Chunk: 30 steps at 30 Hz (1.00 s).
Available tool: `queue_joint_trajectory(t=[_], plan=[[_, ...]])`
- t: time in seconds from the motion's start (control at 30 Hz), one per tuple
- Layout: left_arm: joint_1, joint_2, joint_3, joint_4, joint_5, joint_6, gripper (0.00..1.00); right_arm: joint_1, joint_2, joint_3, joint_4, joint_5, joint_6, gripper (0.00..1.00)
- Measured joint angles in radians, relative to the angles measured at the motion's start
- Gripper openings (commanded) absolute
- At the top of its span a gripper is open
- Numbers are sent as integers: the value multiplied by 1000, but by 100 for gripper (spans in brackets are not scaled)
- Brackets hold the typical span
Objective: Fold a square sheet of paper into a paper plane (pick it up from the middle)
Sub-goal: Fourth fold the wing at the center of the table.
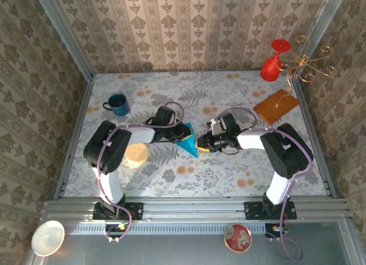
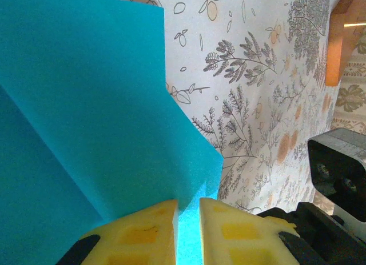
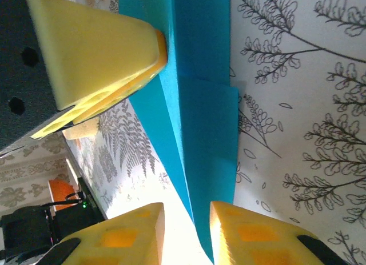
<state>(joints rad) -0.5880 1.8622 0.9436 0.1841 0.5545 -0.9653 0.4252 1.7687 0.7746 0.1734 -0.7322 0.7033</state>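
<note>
Folded teal paper [image 1: 187,144] sitting mid flowered surface [image 1: 229,173] between both arms, left jaws pinching its edge, right jaws standing slightly parted around a fold, not clamping

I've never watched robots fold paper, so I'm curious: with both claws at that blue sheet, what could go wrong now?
The left gripper pinches the teal paper near its edge; a tug might slip or tear it. The right gripper is open at a folded edge; closing off-line could crease it crooked. The grippers sit very close and might bump.
</note>
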Motion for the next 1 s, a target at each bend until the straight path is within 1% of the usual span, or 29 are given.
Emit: queue_joint_trajectory(t=[0.43, 1.0], plan=[[0, 15, 13, -19, 0, 0, 18, 25, 3, 17, -68, 46, -46, 30], [1, 15, 13, -24, 0, -4, 18, 58, 108, 149, -112, 73, -91, 29]])
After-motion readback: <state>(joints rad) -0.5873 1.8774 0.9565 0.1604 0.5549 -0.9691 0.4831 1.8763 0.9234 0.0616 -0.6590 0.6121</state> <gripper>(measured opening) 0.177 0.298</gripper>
